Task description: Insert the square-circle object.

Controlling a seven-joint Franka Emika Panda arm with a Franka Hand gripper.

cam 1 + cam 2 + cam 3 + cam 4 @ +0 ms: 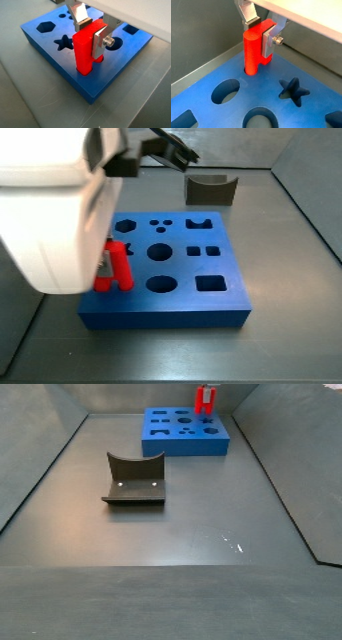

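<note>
In a wrist view, the red piece (87,50) is seen clamped upright between the silver fingers (83,16) of the gripper (92,31), its lower end meeting the top of the blue block (47,42) beside a star-shaped hole (64,42). The block rests on a plain grey floor (27,95).

In a wrist view, the piece's round peg (252,52) is shown standing in a hole of the block (271,102), with a grey wall (201,35) behind.

In a side view, the piece (115,265) is seen at the block's (174,298) left edge, partly hidden by the white arm (54,208). A dark grey block (211,188) stands farther off.

In a side view, the blue block (187,434) is seen at the far end of the grey floor (160,554), the red piece (206,399) upright on it, and the dark grey block (135,480) well apart, nearer.
</note>
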